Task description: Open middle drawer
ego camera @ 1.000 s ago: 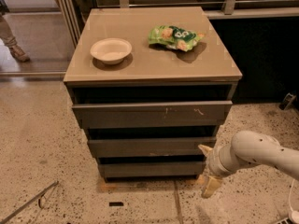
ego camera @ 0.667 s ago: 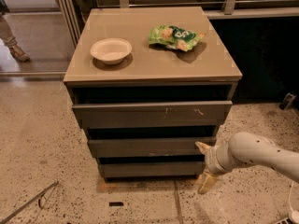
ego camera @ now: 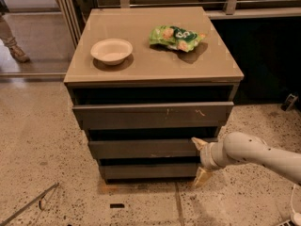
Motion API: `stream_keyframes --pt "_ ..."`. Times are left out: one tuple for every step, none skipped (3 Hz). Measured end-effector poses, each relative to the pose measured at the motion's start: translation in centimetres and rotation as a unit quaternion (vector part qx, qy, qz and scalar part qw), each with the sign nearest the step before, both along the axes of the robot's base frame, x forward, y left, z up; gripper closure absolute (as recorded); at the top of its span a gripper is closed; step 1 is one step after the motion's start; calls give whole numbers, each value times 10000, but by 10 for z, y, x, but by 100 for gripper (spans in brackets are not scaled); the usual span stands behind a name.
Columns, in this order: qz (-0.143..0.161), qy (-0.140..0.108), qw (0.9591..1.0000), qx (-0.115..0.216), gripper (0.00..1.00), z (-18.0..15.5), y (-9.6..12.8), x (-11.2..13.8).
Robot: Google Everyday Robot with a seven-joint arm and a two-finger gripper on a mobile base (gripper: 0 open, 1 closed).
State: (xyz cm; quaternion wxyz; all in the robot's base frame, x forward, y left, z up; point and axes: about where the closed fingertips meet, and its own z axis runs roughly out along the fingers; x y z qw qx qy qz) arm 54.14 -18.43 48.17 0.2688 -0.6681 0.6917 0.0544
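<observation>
The middle drawer (ego camera: 141, 149) is a plain dark grey-brown front, the second of three in a low cabinet, sticking out slightly. My gripper (ego camera: 198, 160) is at the drawer's right end, on a white arm coming in from the right. Its two pale fingers are spread apart, one above the other. The upper fingertip (ego camera: 196, 142) is at the top right corner of the middle drawer front. The lower fingertip (ego camera: 201, 177) hangs beside the lowest drawer (ego camera: 146, 171), near the floor. The gripper holds nothing.
The wider top drawer (ego camera: 150, 115) with white scratches juts out above. On the cabinet top (ego camera: 141, 65) sit a white bowl (ego camera: 111, 51) and a green snack bag (ego camera: 176, 36). A person's foot (ego camera: 16, 53) is at far left. A thin rod (ego camera: 28, 204) lies on the speckled floor.
My gripper has moved a little left, closer to the right end of the middle drawer. The drawers have not moved.
</observation>
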Motion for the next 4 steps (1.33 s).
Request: stream_keyframes --pt "1 -35 10000 -36 0 -11 3 16" --pt "36 -14 9999 -104 0 -24 7 31" --pt "106 28 9997 -195 0 -34 11 46" --pt "165 55 9995 -256 0 -42 15 60"
